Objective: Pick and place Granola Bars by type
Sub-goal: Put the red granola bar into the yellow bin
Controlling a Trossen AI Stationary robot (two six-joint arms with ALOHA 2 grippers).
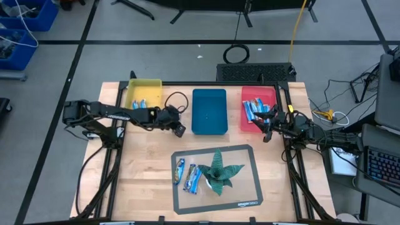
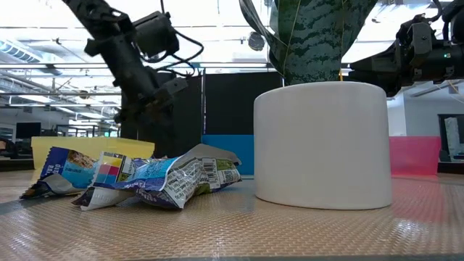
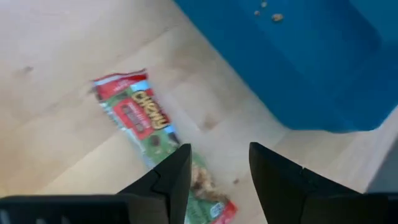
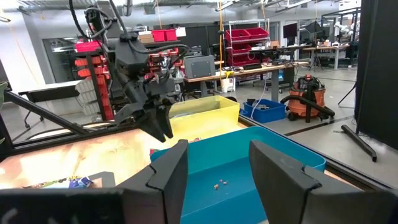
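Note:
A green-red wrapped bar (image 3: 140, 115) lies flat on the bare wood beside the blue tray (image 3: 298, 56). My left gripper (image 3: 219, 171) is open above the bar's near end, pointing down; I see no touch. In the high view my left gripper (image 1: 179, 129) hides that bar. Blue-wrapped bars lie in the yellow tray (image 1: 143, 103) and in the red tray (image 1: 252, 110). More blue bars (image 1: 187, 175) lie on the grey mat, and show in the low view as crumpled wrappers (image 2: 145, 177). My right gripper (image 4: 217, 171) is open by the red tray's near edge (image 1: 267, 129).
The blue tray (image 1: 209, 111) holds only crumbs. A potted plant with a green star of leaves (image 1: 219, 170) stands on the mat in a white pot (image 2: 322, 145), right of the loose bars. A black cable (image 1: 178, 100) loops between the yellow and blue trays.

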